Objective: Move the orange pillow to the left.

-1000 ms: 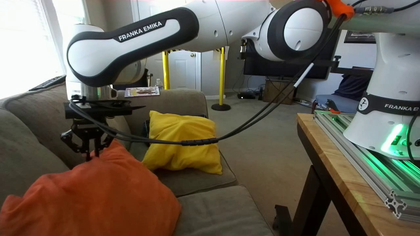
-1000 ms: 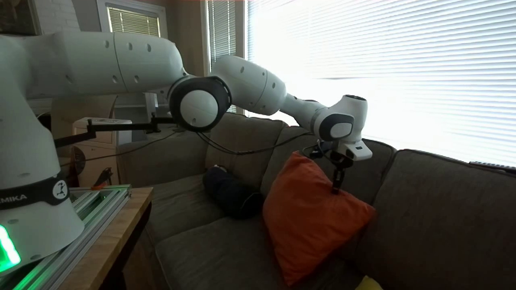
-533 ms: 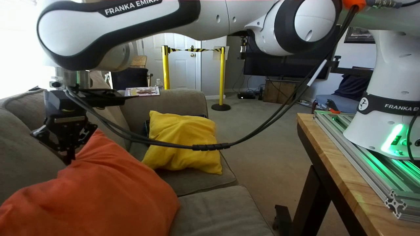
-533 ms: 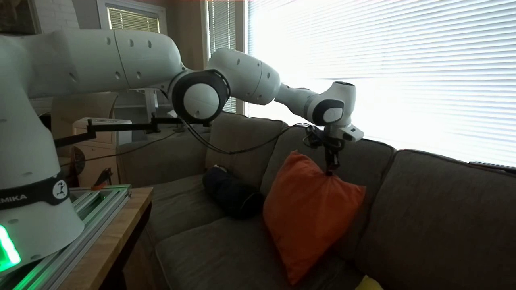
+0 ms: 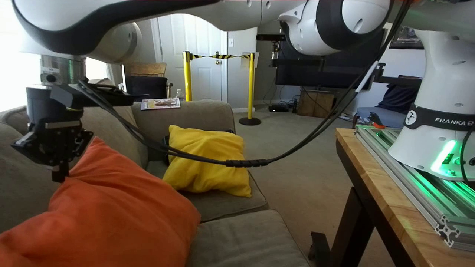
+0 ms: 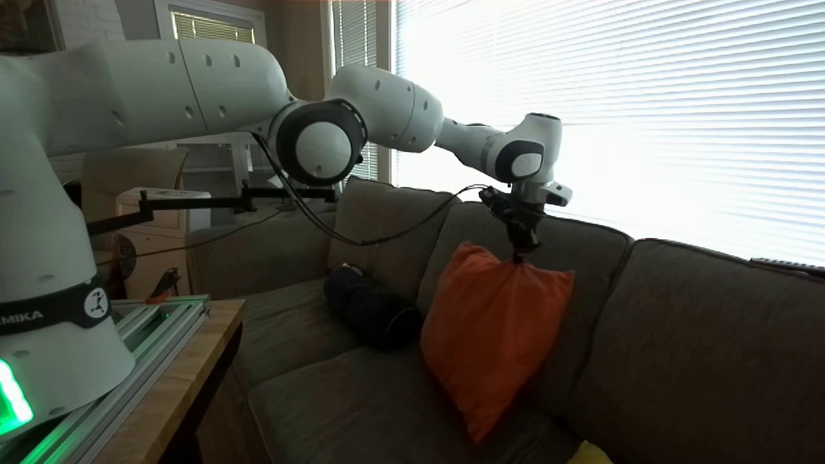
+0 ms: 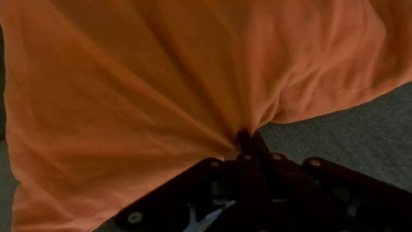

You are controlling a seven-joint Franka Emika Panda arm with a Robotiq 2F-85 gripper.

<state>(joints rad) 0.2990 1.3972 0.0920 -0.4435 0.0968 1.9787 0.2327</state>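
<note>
We pinch the orange pillow [image 6: 495,328] by its edge in our gripper [image 7: 251,137]: grasp done, leftward move and release apparently to come.

In an exterior view, the gripped pillow [image 5: 122,218] is at near left, before the backrest [image 5: 18,189], the jaws at its upper edge. The other pillow [image 5: 207,180] sits beyond, to the right, on the seat [image 5: 215,205] before the armrest [image 5: 207,113] bearing a magazine [image 5: 160,104]. Right of the couch [image 5: 252,241], across the floor [image 5: 297,181], the counter [image 5: 386,185] carries the arm base [image 5: 430,148]. In an exterior view, a bundle [image 6: 370,309] lies on the seat left of the gripped pillow; blinds [image 6: 644,96] hang behind the couch.
</note>
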